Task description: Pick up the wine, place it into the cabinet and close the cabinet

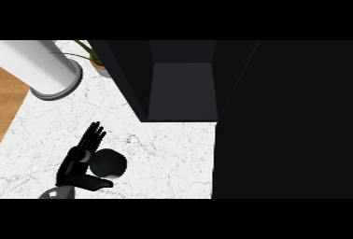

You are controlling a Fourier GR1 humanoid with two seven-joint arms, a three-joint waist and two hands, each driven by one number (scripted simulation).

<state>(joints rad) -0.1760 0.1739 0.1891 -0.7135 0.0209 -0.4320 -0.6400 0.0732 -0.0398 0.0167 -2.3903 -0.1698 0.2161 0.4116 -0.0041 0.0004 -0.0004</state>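
The wine bottle (pixel 110 163) shows as a dark round shape seen from above, standing on the white marble counter (pixel 165 149) at the lower left. My left hand (pixel 74 161) is right beside it on its left, fingers straight and pointing away, thumb stretched out under the bottle's near side. The hand is open and not curled round the bottle. The dark cabinet (pixel 180 88) stands open at the top centre, its inside bare. Its black door (pixel 283 121) fills the right side of the view. My right hand does not show.
A white cylinder (pixel 41 67) stands at the back left with a potted plant (pixel 96 60) behind it. Wooden floor (pixel 10 93) shows past the counter's left edge.
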